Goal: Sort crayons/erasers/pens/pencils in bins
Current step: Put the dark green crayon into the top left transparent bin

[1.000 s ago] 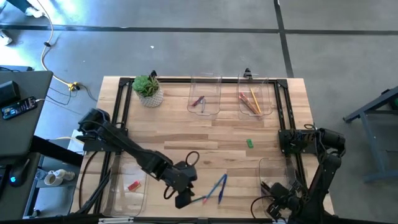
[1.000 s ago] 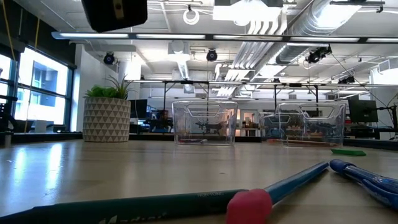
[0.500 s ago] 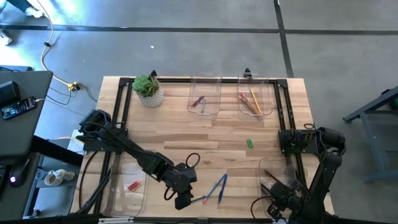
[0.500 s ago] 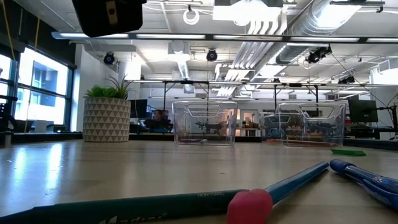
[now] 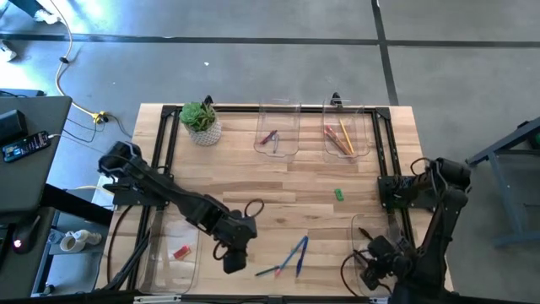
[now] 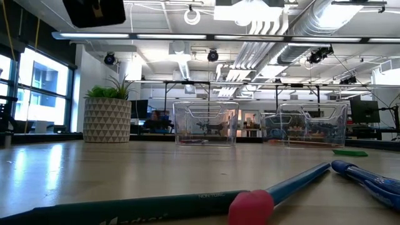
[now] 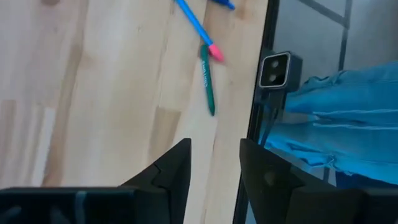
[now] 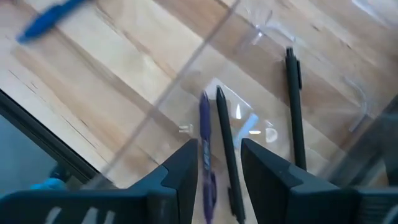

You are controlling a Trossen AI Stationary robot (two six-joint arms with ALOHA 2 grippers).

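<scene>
My left gripper [image 5: 232,258] hangs open above the bare wood near the table's front edge, left of the loose sticks, with nothing between its fingers [image 7: 214,167]. Ahead of it lie a dark green stick [image 7: 207,81], a pink eraser [image 7: 216,53] at that stick's end and a blue pen [image 7: 189,18]. Two blue pens [image 5: 297,253] lie flat on the wood. My right gripper [image 5: 376,263] stands open over the near right bin [image 5: 358,221]. In this bin lie a purple pen [image 8: 204,134] and two black pens [image 8: 293,99], flat on its floor.
A green eraser [image 5: 338,194] lies mid-table. The far middle bin [image 5: 278,110] holds crayons, the far right bin [image 5: 346,110] pencils, the near left bin [image 5: 160,253] a red eraser [image 5: 179,252]. A potted plant [image 5: 201,121] stands far left. A black frame edges the table.
My left gripper has gone slightly toward the table's left edge, away from the green stick and the pens. A dark pen now shows on the floor of the near right bin, below my right gripper, whose arm has drawn up a little.
</scene>
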